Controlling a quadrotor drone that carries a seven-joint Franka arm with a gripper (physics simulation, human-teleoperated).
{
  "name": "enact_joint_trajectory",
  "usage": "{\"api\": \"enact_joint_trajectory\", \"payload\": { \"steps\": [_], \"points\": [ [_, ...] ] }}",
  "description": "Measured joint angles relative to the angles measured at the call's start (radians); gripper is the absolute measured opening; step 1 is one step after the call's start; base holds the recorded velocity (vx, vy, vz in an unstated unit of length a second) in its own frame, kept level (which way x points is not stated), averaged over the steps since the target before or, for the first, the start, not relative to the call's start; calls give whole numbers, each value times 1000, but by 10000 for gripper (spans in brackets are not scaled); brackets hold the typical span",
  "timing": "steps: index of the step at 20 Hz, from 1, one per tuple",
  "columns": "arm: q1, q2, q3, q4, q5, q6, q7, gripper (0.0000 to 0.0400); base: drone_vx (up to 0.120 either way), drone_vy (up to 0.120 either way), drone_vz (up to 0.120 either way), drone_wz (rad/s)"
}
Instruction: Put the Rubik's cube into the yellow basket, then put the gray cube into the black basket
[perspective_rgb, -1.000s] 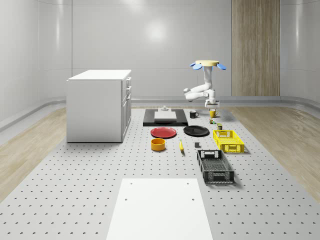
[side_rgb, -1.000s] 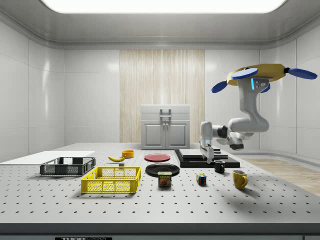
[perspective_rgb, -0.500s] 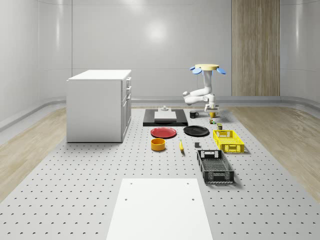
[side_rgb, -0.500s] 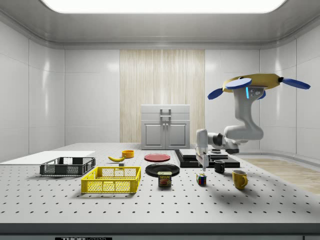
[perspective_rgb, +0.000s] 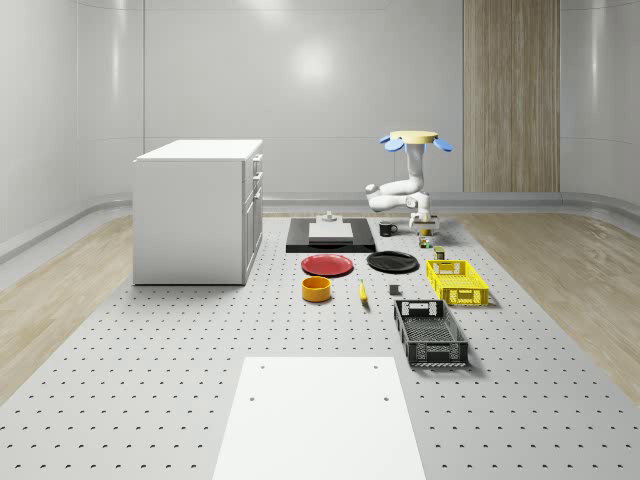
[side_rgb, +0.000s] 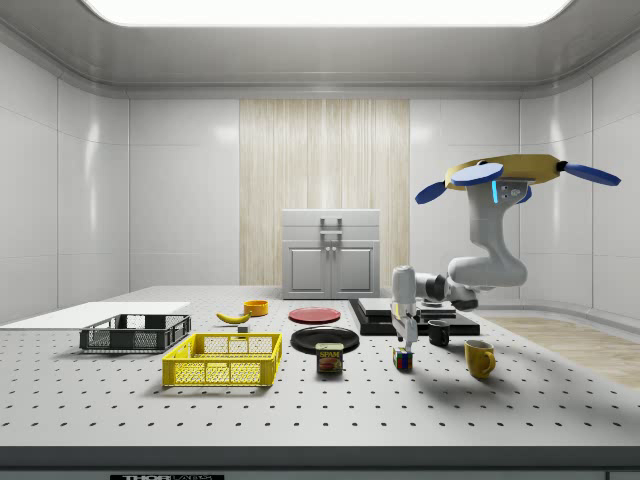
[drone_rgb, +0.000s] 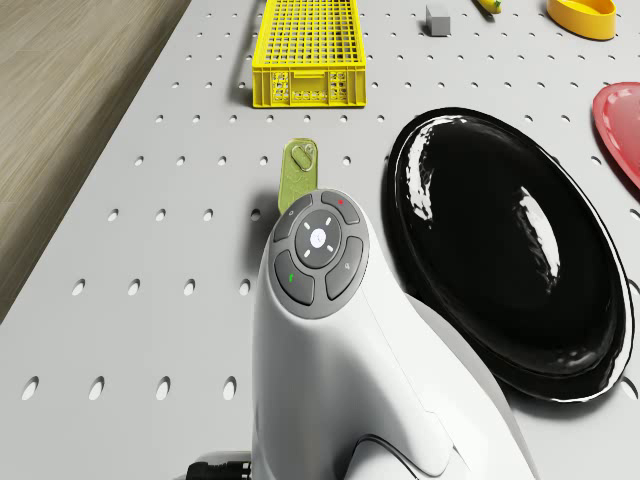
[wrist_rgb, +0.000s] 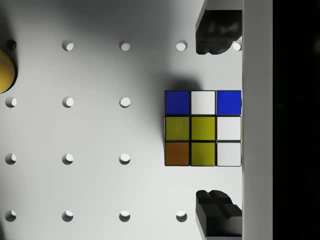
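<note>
The Rubik's cube (wrist_rgb: 202, 128) lies on the perforated table, blue, white and yellow squares facing up. My gripper (wrist_rgb: 216, 122) is open directly over it, one dark finger (wrist_rgb: 216, 32) on either side with gaps to the cube. From the side, the gripper (side_rgb: 403, 338) points down just above the Rubik's cube (side_rgb: 402, 359). The drone (side_rgb: 512, 175) hovers above the table's far end near the yellow mug (side_rgb: 479, 357). The yellow basket (perspective_rgb: 457, 281) and black basket (perspective_rgb: 430, 333) stand in a row nearer the front. The small gray cube (perspective_rgb: 394, 291) sits beside them.
A black plate (drone_rgb: 500, 240) and a canned-meat tin (drone_rgb: 298, 175) lie close to the arm. A dark mug (side_rgb: 438, 333), a black tray (perspective_rgb: 330, 236), a red plate (perspective_rgb: 327, 264), an orange bowl (perspective_rgb: 316, 288), a banana (perspective_rgb: 362, 292) and a white cabinet (perspective_rgb: 198, 208) are further off.
The drone has sunk lower and shifted toward the side view's left. The arm has brought the gripper down from beside the dark mug to just above the Rubik's cube.
</note>
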Motion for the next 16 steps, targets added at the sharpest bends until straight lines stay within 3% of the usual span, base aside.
{"api": "enact_joint_trajectory", "payload": {
  "steps": [7,16],
  "points": [
    [9,-41,-78,20,-66,66,-18,400,0,0,0,0],
    [0,-63,-108,43,-91,106,-25,400,0,0,0,0]
  ]
}}
